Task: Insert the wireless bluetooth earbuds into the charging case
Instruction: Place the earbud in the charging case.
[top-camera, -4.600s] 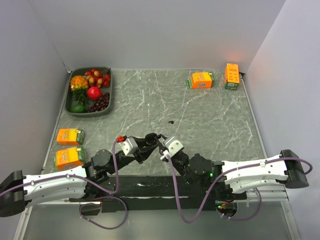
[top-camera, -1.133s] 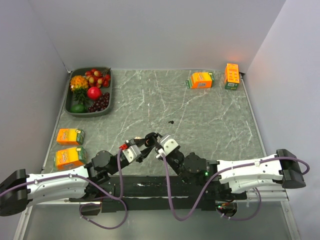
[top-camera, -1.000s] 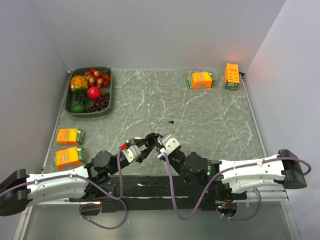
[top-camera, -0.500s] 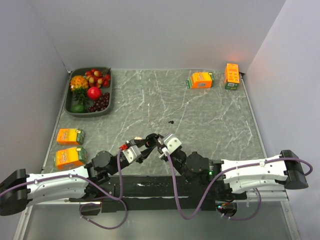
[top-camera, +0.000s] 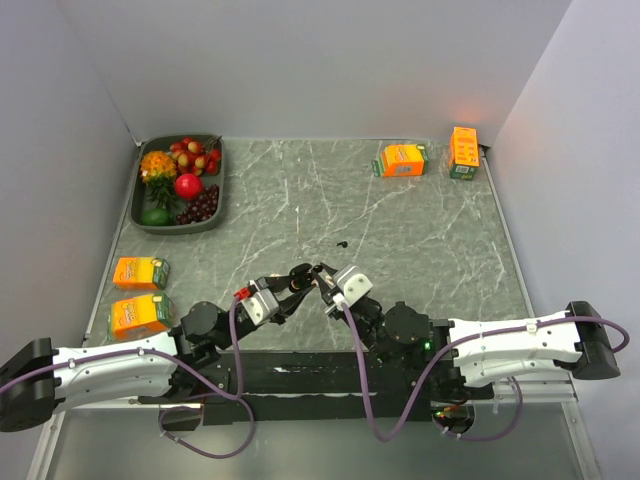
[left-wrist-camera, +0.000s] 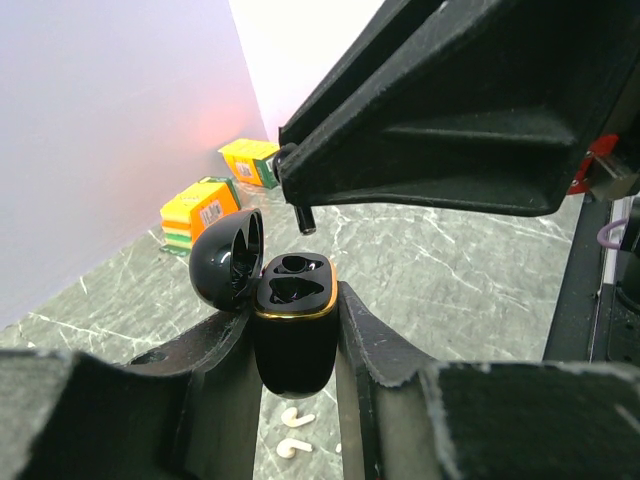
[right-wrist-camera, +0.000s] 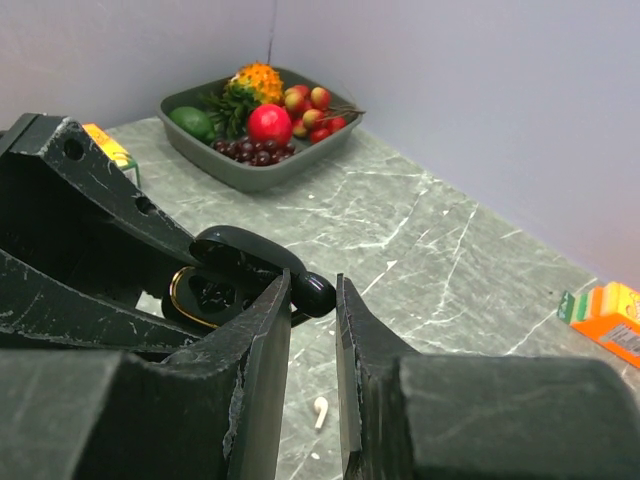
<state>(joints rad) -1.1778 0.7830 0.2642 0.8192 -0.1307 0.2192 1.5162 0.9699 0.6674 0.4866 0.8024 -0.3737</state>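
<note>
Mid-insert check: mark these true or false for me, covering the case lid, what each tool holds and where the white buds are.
1. The charging case has its lid open. True.
2. The left tool grips the case. True.
3. The right tool is empty. False: it pinches a black earbud just above the case.
4. The white earbuds sit in the case. False: they lie on the table.

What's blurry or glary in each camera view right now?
Top external: even light, but the far orange box glows onto the wall. Left wrist: charging case sharp, left tool's fingers blurred. Right wrist: right tool's fingers soft, fruit tray fairly crisp.
</note>
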